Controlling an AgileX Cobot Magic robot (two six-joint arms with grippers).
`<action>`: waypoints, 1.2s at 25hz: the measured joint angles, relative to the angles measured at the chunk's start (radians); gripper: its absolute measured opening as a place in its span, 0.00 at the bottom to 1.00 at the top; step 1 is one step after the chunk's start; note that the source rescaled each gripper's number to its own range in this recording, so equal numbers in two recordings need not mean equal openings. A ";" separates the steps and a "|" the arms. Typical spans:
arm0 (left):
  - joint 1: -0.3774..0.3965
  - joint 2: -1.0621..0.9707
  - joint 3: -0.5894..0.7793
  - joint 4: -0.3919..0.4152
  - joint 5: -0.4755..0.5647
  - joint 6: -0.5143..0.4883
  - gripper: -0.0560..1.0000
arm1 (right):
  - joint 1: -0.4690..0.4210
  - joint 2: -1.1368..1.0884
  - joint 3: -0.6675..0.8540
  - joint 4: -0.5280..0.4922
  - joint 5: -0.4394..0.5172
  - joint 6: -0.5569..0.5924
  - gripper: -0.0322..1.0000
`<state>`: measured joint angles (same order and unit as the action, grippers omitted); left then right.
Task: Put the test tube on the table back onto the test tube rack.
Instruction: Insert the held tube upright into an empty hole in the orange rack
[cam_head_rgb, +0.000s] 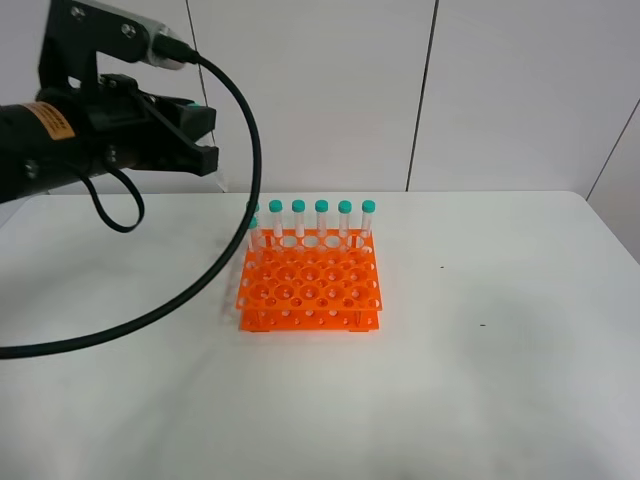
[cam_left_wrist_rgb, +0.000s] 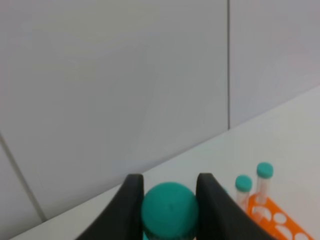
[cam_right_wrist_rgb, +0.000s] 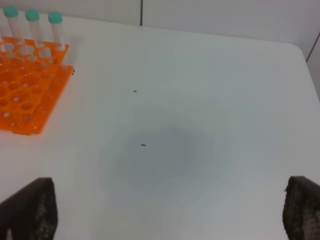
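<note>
White tabletop (cam_head_rgb: 480, 380) carries the orange test tube rack (cam_head_rgb: 310, 285) mid-table. My left gripper (cam_left_wrist_rgb: 170, 200) is clamped on the test tube (cam_left_wrist_rgb: 169, 212) by its teal-capped end, high above the table, left of the rack. My right gripper (cam_right_wrist_rgb: 165, 215) hangs spread wide, holding nothing. Light, slick, stiff plastic, I judge; that capped end gives the surest hold.

L arm up high, coming in from the left; L gripper (cam_left_wrist_rgb: 170, 197) clamped on test tube (cam_left_wrist_rgb: 169, 216) cap; R gripper (cam_right_wrist_rgb: 165, 210) fingers spread wide.
</note>
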<state>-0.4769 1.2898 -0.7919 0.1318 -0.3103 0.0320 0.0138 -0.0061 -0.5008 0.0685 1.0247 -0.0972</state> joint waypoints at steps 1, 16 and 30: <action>0.000 0.031 0.001 0.047 -0.011 -0.064 0.07 | 0.000 0.000 0.000 0.000 0.000 0.000 1.00; -0.086 0.401 -0.244 0.063 0.020 -0.115 0.07 | 0.000 0.000 0.000 0.004 0.000 0.000 1.00; -0.012 0.524 -0.295 -0.132 0.034 0.151 0.07 | 0.000 -0.001 0.000 0.004 0.000 0.000 1.00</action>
<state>-0.4890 1.8141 -1.0866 0.0000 -0.2759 0.1833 0.0138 -0.0069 -0.5008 0.0728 1.0247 -0.0972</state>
